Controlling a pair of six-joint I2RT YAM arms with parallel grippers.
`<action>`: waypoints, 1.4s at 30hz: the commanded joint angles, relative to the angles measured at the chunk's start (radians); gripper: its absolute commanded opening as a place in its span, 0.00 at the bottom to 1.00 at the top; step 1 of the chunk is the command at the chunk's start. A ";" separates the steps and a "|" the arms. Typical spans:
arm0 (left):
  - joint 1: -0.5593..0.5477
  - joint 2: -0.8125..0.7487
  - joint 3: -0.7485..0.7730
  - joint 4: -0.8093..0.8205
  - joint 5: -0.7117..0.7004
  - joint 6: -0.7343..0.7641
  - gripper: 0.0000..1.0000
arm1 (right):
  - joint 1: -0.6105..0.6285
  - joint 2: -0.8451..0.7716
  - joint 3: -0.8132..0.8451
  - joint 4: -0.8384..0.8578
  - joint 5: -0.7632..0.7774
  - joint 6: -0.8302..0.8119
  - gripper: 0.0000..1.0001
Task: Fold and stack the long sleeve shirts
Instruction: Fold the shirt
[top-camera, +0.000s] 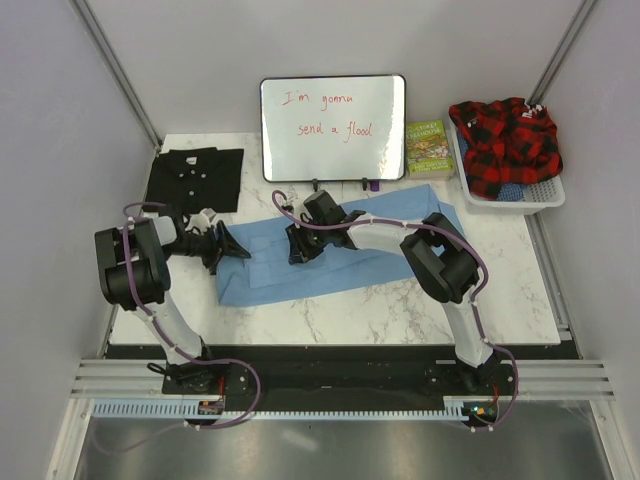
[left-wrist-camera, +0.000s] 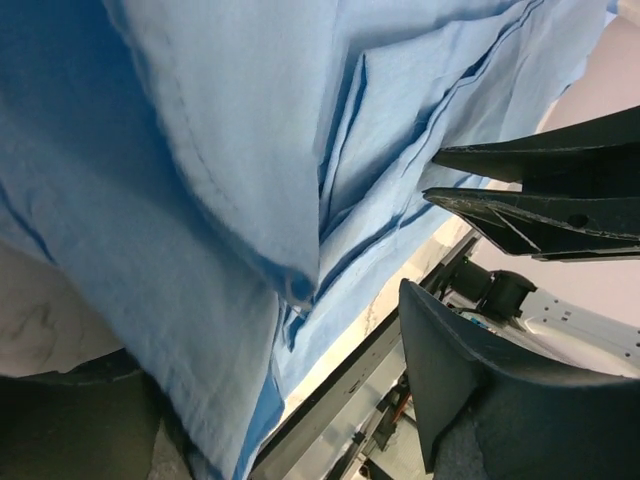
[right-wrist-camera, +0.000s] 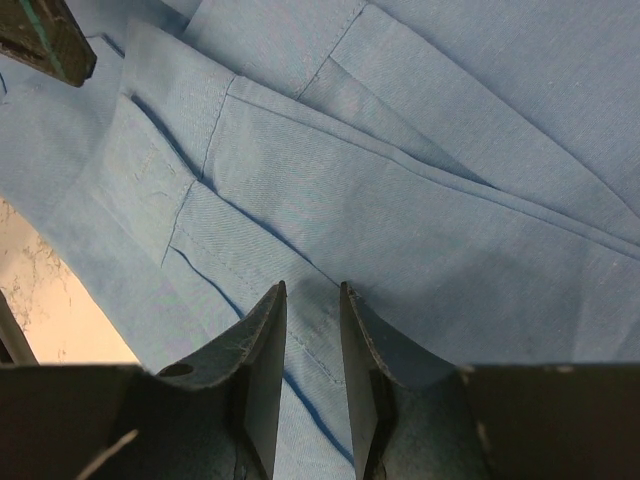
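The white marble-patterned table carries both garments. The plain light blue long sleeve shirt lies across its middle as a long, layered band, partly folded but not yet squared up, so I judge the task roughly halfway. The left pincer sits at the band's left end, its jaws apart and nothing clamped. The right pincer presses on the cloth near the centre, jaws nearly together, and I cannot tell whether they pinch a fold. The plain black long sleeve shirt lies folded square at the back left, apart from the blue one, so the two are not yet stacked. Behind stand a framed whiteboard, a white plastic basket holding red-and-black plaid cloth, and a green book. None of them blocks the way between the shirts.
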 joint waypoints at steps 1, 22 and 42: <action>-0.013 0.046 -0.019 0.105 0.001 -0.028 0.65 | 0.010 0.038 0.023 -0.001 0.015 -0.001 0.36; -0.022 -0.141 0.177 -0.186 -0.260 0.138 0.02 | -0.111 -0.269 -0.054 -0.145 -0.080 -0.030 0.62; -0.170 -0.133 0.382 -0.367 -0.222 0.032 0.02 | -0.336 -0.240 -0.163 -0.354 -0.062 -0.214 0.50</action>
